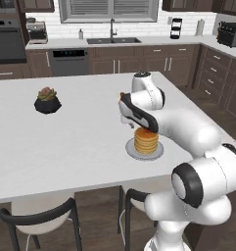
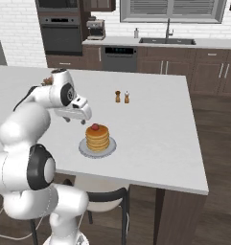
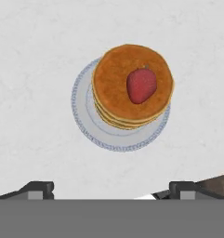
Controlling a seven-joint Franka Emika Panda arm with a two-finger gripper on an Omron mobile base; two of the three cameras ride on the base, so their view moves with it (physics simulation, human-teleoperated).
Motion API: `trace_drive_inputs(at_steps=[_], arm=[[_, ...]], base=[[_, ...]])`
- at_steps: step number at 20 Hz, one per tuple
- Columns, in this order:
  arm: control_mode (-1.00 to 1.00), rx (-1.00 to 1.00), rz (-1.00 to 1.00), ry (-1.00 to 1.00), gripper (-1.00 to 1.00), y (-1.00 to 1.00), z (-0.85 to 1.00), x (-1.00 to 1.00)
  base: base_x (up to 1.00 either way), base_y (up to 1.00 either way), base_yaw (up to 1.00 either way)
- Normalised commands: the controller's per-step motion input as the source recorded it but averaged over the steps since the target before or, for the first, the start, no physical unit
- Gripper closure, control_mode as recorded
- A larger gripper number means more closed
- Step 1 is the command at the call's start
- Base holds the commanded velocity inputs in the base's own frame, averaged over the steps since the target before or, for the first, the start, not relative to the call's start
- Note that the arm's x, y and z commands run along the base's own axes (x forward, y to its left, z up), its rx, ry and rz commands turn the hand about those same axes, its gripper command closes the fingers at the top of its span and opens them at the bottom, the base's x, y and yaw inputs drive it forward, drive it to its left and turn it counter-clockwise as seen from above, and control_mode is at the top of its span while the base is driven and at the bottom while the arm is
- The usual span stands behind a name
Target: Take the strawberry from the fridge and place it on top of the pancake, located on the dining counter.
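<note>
Now strawberry rests on pancake, toward 3 o'clock of its top. Hand spread wide above, holding nothing; table beneath.

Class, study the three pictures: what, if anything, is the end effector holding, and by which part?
Nothing. The end effector is open, above the counter, and the strawberry lies free on top of the pancake.
</note>
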Motion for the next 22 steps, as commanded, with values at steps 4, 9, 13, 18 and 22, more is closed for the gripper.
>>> trace_drive_inputs(at_steps=[4, 9, 13, 18, 22], arm=[[-1.0, -0.02, 0.04, 0.0, -1.0, 0.94, 0.48, -1.0], [-1.0, -0.01, 0.04, -0.03, -1.0, 0.9, 0.33, -1.0], [-1.0, 0.0, 0.05, 0.0, -1.0, 0.53, 0.34, -1.0], [-1.0, 0.01, 0.0, 0.05, -1.0, -0.14, -0.1, -1.0], [-1.0, -0.01, 0.0, 0.02, -1.0, -0.04, -0.62, -0.63]], base=[[0.0, 0.0, 0.0], [0.0, 0.0, 0.0], [0.0, 0.0, 0.0], [0.0, 0.0, 0.0], [0.0, 0.0, 0.0]])
